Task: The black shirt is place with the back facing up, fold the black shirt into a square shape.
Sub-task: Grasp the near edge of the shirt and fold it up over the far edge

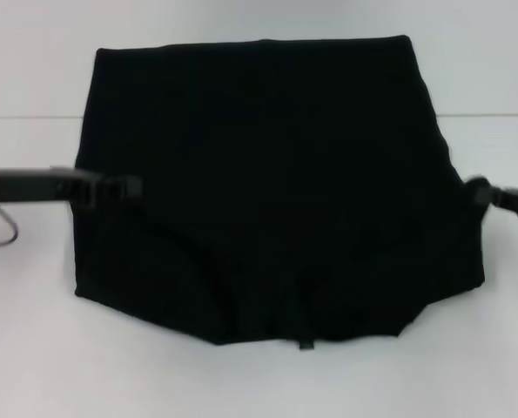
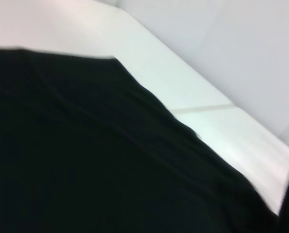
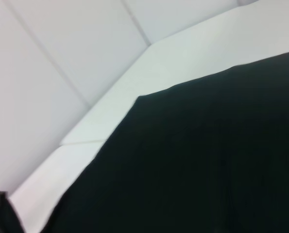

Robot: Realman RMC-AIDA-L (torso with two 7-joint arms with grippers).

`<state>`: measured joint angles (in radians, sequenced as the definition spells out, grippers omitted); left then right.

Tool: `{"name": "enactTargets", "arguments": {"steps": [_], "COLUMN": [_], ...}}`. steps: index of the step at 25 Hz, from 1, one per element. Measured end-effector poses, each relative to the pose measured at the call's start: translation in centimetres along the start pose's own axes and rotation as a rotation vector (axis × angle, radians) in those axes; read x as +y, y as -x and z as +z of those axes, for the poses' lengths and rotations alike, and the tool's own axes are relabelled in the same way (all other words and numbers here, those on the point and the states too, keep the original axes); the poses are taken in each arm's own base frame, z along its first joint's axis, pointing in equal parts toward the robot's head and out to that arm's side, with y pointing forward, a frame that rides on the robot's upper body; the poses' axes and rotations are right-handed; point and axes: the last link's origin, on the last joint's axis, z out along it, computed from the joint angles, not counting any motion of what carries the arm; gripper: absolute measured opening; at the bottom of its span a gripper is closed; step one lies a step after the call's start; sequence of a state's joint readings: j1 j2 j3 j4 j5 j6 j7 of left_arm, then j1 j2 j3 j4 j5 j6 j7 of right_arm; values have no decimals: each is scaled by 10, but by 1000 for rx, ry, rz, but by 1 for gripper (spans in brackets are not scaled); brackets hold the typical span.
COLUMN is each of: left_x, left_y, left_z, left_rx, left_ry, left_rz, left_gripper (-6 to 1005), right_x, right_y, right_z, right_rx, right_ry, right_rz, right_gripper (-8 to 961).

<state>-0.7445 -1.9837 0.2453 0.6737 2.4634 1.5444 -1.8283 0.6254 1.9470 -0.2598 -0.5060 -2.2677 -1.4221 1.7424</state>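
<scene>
The black shirt (image 1: 267,183) lies spread over the white table (image 1: 32,348), plain side up, with a small tag (image 1: 306,344) at its near edge. Soft folds run across its near part. My left gripper (image 1: 119,187) reaches in from the left and overlaps the shirt's left edge at mid height. On the opposite side, my right gripper (image 1: 478,192) meets the shirt's right edge at about the same height. Black fingers against black cloth hide their grip. The black shirt (image 2: 95,160) fills most of the left wrist view, and the black shirt (image 3: 193,165) fills most of the right wrist view.
White table surface shows on all sides of the shirt, widest at the near left and near right. A pale wall (image 1: 259,17) rises behind the table's far edge. A thin cable loop (image 1: 2,235) hangs under the left arm.
</scene>
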Motion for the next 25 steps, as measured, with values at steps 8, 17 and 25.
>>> {"name": "enactTargets", "arguments": {"steps": [8,17,25], "left_x": [-26,-44,-50], "left_y": [-26,-48,-59], "left_z": [28,52,63], "left_rx": [115,156,172], "left_ry": [-212,-416,-533], "left_rz": [-20,3,24], "left_gripper": [51,48,42], "right_x": [-4,7,10], "right_y": [30,66,80], "right_z": [66,115,126], "right_rx": [-33,-57,-64], "right_ry": [-173,-341,-405], "right_rz": [-57,-163,-197], "right_gripper": [80,92,102]}}
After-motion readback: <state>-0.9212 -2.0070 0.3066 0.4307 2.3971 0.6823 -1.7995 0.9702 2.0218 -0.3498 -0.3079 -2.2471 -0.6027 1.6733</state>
